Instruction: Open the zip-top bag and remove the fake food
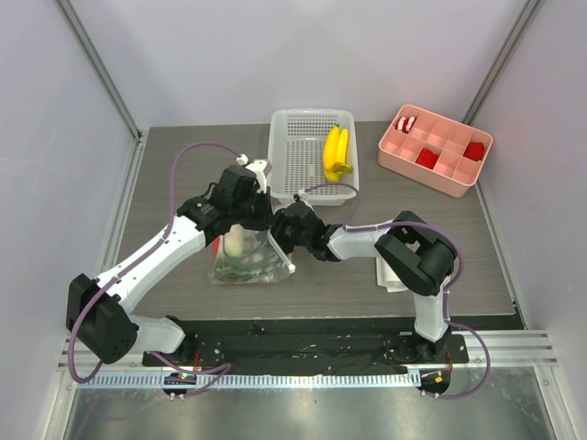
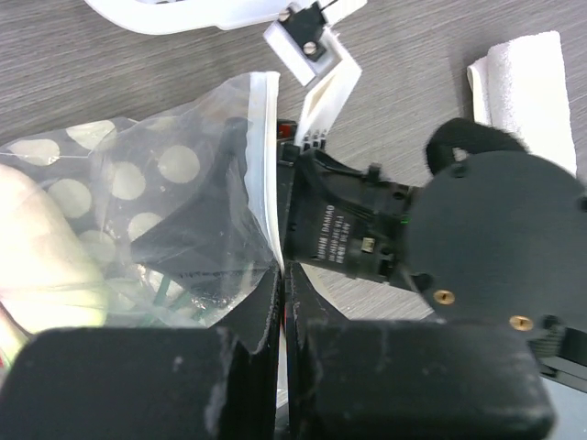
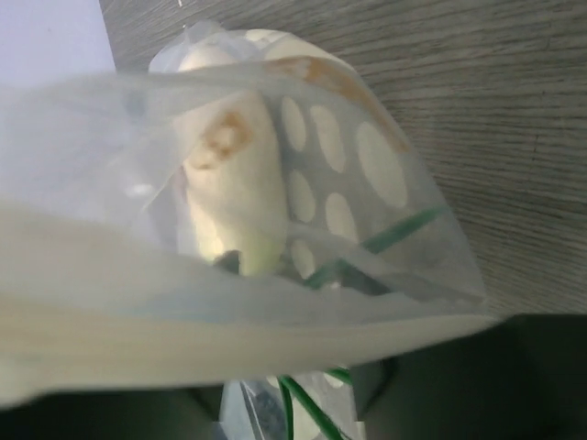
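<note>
Bag lies on bench, between both pincers. Left pincer is pinched narrow on the bag's zip edge. Right pincer is at the bag mouth, grip can't tell. Radish and green stems sit inside the bag, just ahead of right pincer. Bananas are in basket beyond it.

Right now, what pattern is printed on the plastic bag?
White polka dots on the clear bag; left wrist view shows it best.

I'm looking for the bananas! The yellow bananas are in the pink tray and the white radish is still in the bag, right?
Not quite. The top view shows the bananas in the white basket, not the pink tray. The white radish is still in the bag.
</note>
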You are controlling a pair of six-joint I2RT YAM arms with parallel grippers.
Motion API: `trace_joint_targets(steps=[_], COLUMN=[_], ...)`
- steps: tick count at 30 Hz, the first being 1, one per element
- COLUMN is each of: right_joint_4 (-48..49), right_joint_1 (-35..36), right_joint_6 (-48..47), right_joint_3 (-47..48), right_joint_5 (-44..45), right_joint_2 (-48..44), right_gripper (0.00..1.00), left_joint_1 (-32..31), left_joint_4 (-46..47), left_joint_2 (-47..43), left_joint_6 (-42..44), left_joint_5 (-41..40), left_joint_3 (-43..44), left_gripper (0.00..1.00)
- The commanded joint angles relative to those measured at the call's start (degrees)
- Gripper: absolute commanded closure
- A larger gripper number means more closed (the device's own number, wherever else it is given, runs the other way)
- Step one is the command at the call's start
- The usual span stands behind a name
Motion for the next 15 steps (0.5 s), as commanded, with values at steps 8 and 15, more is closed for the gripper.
trace_joint_targets(steps=[8, 15], right_joint_4=[4.5, 6.1], right_joint_1=[0.6, 0.7], right_joint_6=[-2.2, -8.3], right_joint_3=[-2.6, -7.1], right_joint_5=[7.3, 6.6], right_joint_2=[-6.4, -17.3], right_gripper=[0.98, 0.99], left_joint_1=[-0.2, -0.1], left_joint_4=[1.2, 0.6], left_joint_2=[-0.1, -1.0], left_joint_6=[-0.1, -0.1], left_joint_5=[-0.2, -4.3], left_joint_3=[0.0, -0.1], left_gripper=[1.0, 1.0])
